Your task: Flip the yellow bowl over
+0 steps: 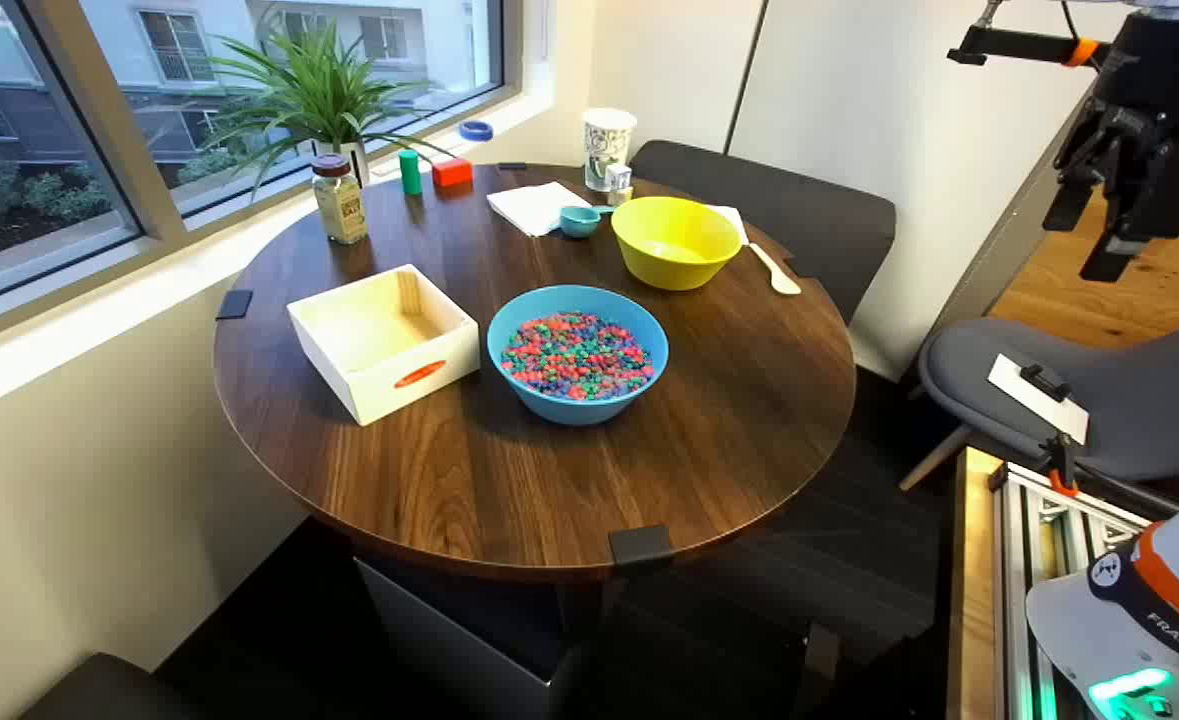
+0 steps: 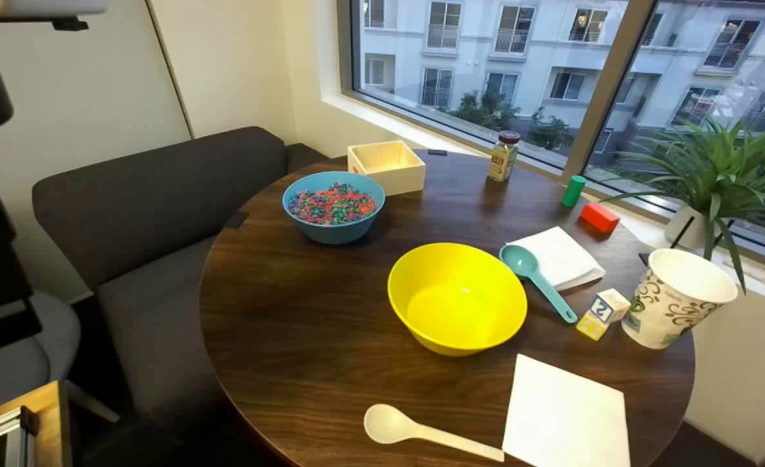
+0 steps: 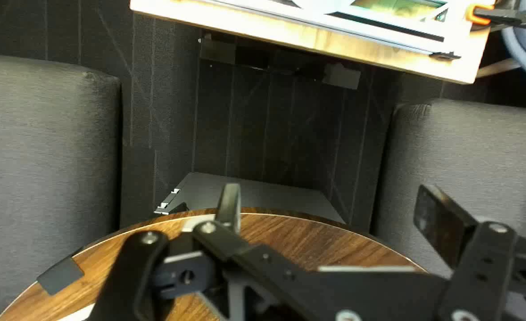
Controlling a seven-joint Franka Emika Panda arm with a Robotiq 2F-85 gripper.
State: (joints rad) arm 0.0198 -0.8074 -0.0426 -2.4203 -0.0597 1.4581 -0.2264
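The yellow bowl (image 1: 676, 268) stands upright on the round dark wooden table (image 1: 469, 500), its opening facing up. In an exterior view the yellow bowl (image 2: 457, 305) shows an empty inside. My gripper (image 1: 1084, 240) hangs high in the air beside the table, well apart from the bowl. In the wrist view the gripper (image 3: 329, 200) has its fingers wide apart with nothing between them. The yellow bowl does not show in the wrist view; the table edge, floor and seats do.
A blue bowl of colourful bits (image 1: 579, 405) stands near the yellow bowl, beside a white wooden box (image 1: 414, 375). A cream spoon (image 2: 388, 425), napkin (image 2: 567, 415), teal scoop (image 2: 522, 259), letter blocks (image 2: 606, 308) and paper cup (image 2: 671, 301) lie or stand around the yellow bowl.
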